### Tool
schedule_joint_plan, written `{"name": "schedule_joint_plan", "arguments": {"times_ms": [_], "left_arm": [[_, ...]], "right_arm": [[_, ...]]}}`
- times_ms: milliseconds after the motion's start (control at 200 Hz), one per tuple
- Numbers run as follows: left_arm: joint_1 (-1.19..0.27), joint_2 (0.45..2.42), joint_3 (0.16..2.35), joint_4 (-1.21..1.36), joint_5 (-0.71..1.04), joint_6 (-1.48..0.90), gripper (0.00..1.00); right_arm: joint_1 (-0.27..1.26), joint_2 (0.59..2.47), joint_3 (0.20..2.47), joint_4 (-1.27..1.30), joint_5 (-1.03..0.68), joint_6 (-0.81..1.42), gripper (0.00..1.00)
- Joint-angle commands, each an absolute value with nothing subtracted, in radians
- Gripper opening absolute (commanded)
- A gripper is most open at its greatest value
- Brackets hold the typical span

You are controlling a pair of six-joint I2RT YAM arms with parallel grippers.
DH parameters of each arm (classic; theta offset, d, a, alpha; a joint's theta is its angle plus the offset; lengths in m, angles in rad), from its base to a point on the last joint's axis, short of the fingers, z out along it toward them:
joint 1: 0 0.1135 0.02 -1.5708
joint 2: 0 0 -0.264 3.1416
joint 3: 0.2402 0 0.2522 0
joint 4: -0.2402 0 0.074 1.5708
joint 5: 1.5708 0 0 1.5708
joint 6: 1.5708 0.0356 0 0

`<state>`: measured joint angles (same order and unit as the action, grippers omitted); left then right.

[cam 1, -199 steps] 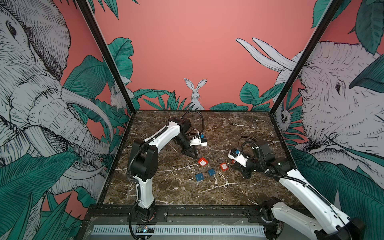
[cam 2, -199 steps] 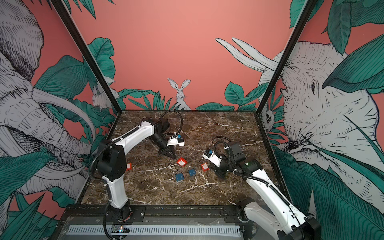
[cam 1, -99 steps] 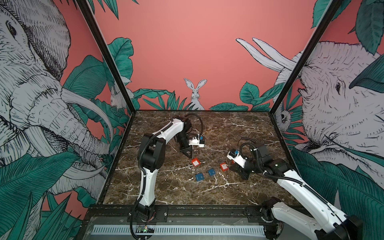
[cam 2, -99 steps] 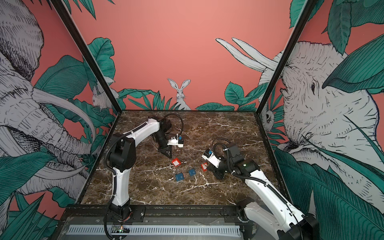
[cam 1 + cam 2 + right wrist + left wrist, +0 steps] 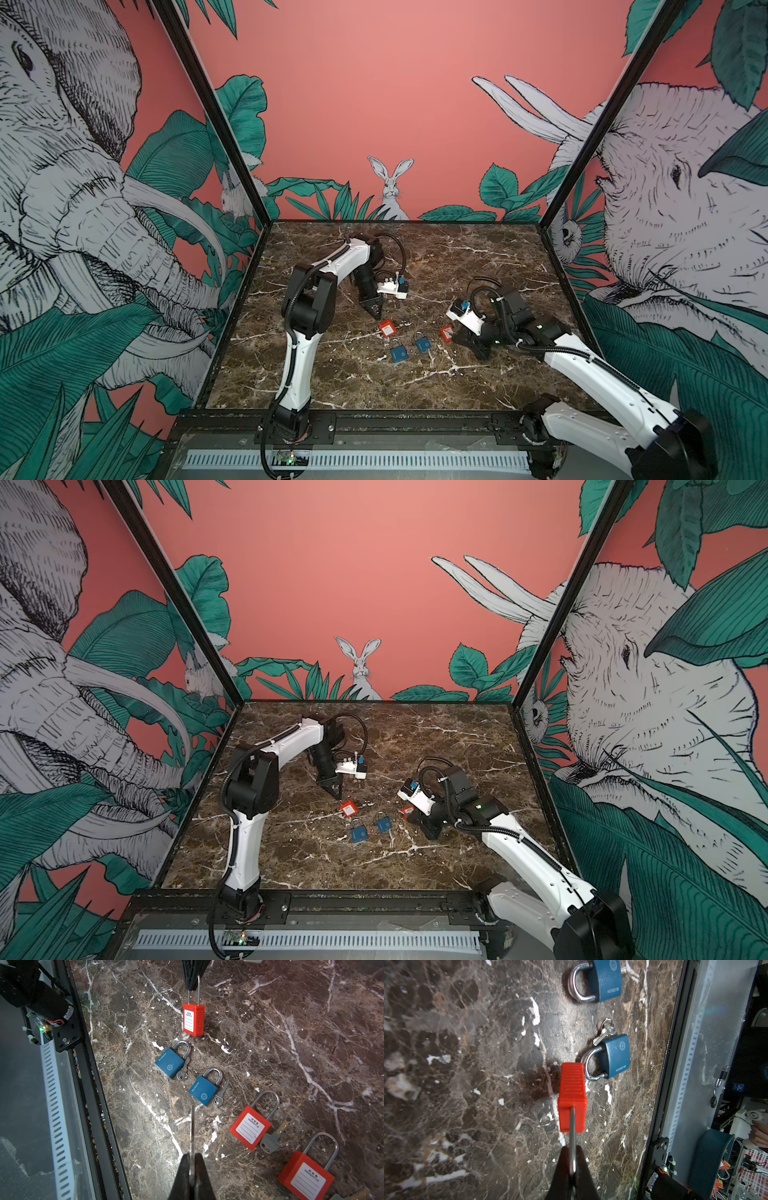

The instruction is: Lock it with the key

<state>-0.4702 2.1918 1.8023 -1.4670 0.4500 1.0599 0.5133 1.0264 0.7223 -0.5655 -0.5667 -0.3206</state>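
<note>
While the left gripper point(image 5: 572, 1152) grips a red padlock point(image 5: 572, 1093), the right gripper point(image 5: 192, 1156) pinches a key point(image 5: 192, 1124). Blue padlocks point(image 5: 169, 1064) lie between them

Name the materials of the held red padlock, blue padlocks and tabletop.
Red padlock: ribbed matte body, probably plastic; thin shiny shackle, metal. Blue padlocks: textured coated bodies, maybe metal; bright polished-metal shackles. Tabletop: veined brown marble look, possibly imitation.

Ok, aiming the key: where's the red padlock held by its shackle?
In a top view the red padlock is near the middle of the table, pinched by the left gripper, beyond the two blue padlocks.
</note>
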Motion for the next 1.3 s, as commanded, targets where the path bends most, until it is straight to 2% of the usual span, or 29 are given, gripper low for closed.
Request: {"name": "schedule_joint_plan", "arguments": {"times_ms": [0, 75, 205, 485, 930, 1075, 1296], "left_arm": [[-0.476, 2.193, 1.837, -1.488, 0.433, 1.081, 0.0], [-0.477, 2.202, 1.843, -1.465, 0.406, 1.059, 0.03], [-0.485, 2.207, 1.851, -1.432, 0.386, 1.049, 0.18], [-0.492, 2.209, 1.854, -1.348, 0.365, 1.044, 0.28], [-0.493, 2.173, 1.841, -1.203, 0.311, 1.014, 0.4], [-0.492, 2.141, 1.847, -1.145, 0.278, 0.99, 0.41], [-0.474, 1.979, 1.757, -0.966, 0.263, 0.877, 0.42]], "right_arm": [[0.528, 1.042, 0.71, -0.503, -0.589, -0.301, 0.0], [0.535, 1.055, 0.71, -0.489, -0.586, -0.292, 0.0], [0.547, 1.077, 0.71, -0.472, -0.582, -0.278, 0.0], [0.573, 1.11, 0.704, -0.418, -0.57, -0.24, 0.0], [0.601, 1.161, 0.722, -0.355, -0.489, -0.12, 0.0], [0.609, 1.191, 0.729, -0.326, -0.464, -0.069, 0.0], [0.643, 1.278, 0.764, -0.234, -0.361, 0.055, 0.0]]}}
